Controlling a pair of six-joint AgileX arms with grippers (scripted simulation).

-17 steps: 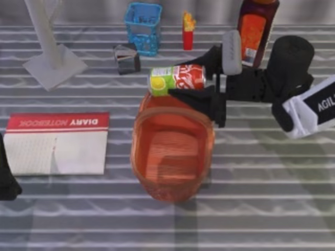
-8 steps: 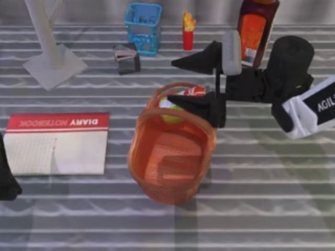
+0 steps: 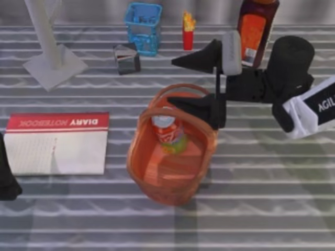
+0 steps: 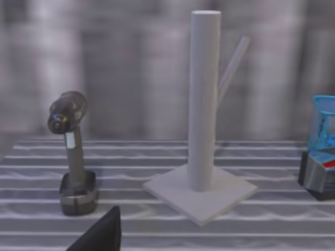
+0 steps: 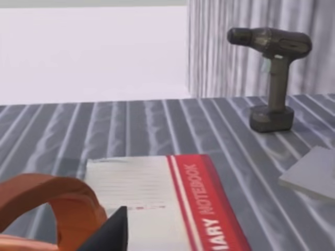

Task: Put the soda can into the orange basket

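Ribbed grey desk [image 3: 272,209] — soda can [image 3: 168,132] sits in orange basket [image 3: 141,172] under open right hand [image 3: 194,83]; lift straight up, clear handle.

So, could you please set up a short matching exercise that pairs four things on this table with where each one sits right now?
Things:
1. soda can
2. notebook
3. blue basket
4. right gripper

Places:
A. far side of the table, beside a small grey box
B. open above the orange basket's far rim
C. flat at the table's left
D. inside the orange basket

Pairs: 1-D, 2-C, 3-A, 4-B
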